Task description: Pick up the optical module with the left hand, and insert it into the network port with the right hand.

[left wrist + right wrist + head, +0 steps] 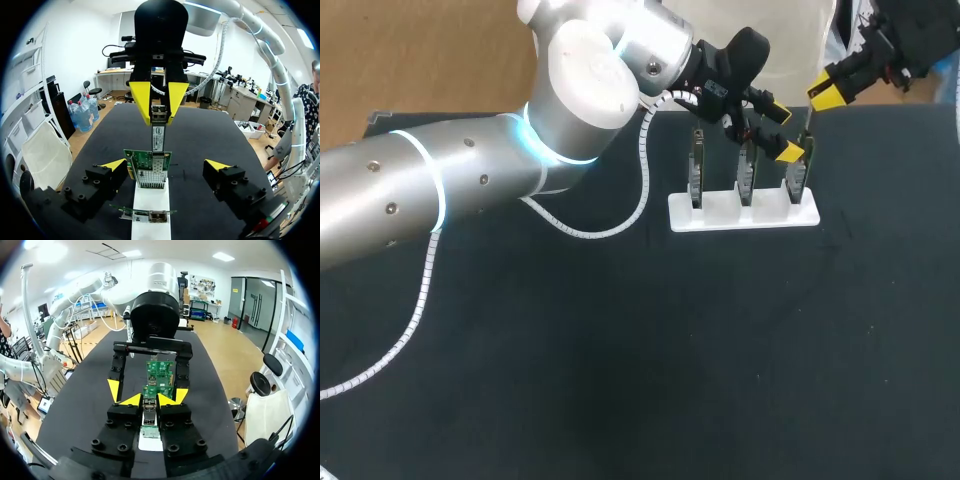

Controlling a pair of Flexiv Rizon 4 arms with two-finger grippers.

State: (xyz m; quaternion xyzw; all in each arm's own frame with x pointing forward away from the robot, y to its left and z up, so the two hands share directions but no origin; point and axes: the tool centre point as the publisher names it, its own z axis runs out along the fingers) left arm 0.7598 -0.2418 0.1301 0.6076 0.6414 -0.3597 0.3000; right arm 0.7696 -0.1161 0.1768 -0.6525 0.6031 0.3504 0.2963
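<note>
The right gripper [159,120] pinches the optical module [158,136] between its two yellow tips and holds it by the top end. The module points straight down. Its low end meets the top edge of the green network card [147,170]. I cannot tell if it is inside the port.

The left gripper [165,164] is spread wide, with one tip on each side of that card.

The card stands at the 3 o'clock end of a white stand [745,212], beside two other cards [696,172]. The stand sits at about 1 o'clock on the black table [620,380].
</note>
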